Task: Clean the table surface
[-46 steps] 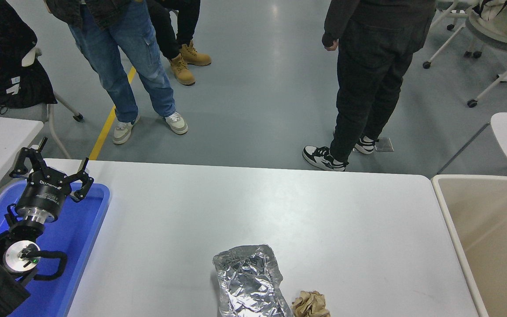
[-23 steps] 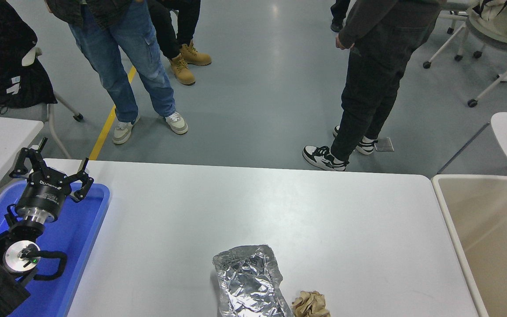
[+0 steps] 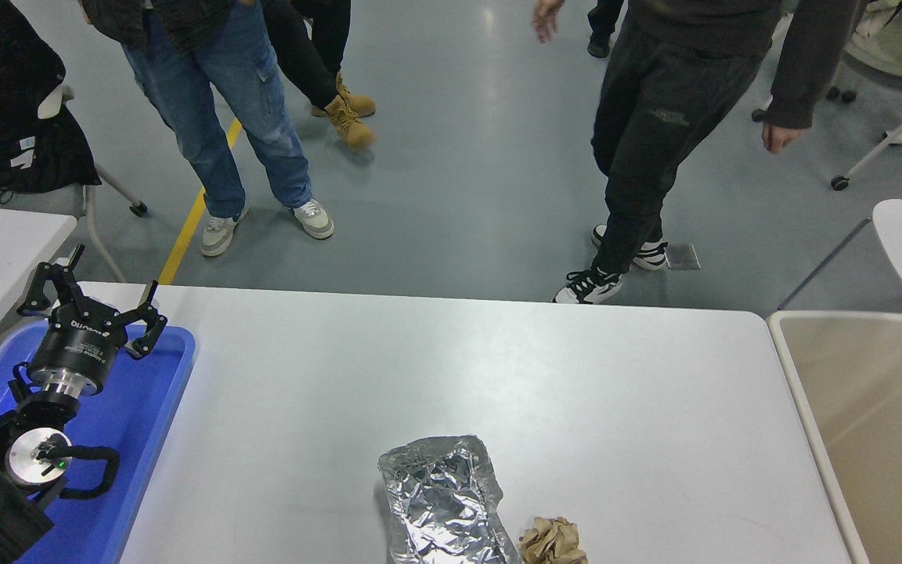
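Gone from over the beige bin (image 3: 874, 439) at the right edge: the black gripper tip seen a second ago. Turned since then, beyond the tabletop: the person in black trousers (image 3: 654, 133), arms now spread, near shoe up on its toe. Shifted rightward: one tan boot (image 3: 351, 125).

The bottom edge cuts off the foil sheet (image 3: 445, 501) and crumpled brown paper (image 3: 551, 542) at 6 o'clock; the right edge crops the beige bin (image 3: 799, 392).
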Motion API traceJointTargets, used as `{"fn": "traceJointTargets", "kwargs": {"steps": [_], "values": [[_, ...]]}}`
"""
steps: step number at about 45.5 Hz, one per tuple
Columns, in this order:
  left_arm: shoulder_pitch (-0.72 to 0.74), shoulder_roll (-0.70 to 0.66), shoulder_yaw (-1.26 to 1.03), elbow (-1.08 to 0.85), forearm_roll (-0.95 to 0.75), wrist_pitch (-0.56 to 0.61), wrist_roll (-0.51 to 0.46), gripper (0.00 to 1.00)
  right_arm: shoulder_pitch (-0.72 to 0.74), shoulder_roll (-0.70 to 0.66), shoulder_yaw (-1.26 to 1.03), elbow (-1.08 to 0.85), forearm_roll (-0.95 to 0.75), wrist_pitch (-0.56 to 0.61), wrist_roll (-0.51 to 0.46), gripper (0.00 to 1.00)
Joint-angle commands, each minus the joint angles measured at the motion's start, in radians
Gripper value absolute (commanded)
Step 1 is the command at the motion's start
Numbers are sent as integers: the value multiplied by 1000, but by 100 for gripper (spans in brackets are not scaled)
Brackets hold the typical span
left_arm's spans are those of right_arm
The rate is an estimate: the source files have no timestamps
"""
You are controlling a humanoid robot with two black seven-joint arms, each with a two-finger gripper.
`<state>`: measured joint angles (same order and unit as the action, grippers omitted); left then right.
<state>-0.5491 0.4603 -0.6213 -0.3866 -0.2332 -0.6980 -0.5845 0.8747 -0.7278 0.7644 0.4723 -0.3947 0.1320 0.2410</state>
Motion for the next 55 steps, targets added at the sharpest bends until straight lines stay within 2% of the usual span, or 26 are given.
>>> {"fn": "traceJointTargets", "kwargs": {"steps": [1, 31, 55], "values": [[0, 0, 0, 0, 0, 0, 0, 100, -22, 10, 139, 121, 4, -2, 6, 98], [0, 0, 0, 0, 0, 0, 0, 100, -287, 136, 357, 350, 0, -42, 119, 98], [0, 0, 0, 0, 0, 0, 0, 100, -451, 257, 374, 420, -16, -37, 133, 98]]}}
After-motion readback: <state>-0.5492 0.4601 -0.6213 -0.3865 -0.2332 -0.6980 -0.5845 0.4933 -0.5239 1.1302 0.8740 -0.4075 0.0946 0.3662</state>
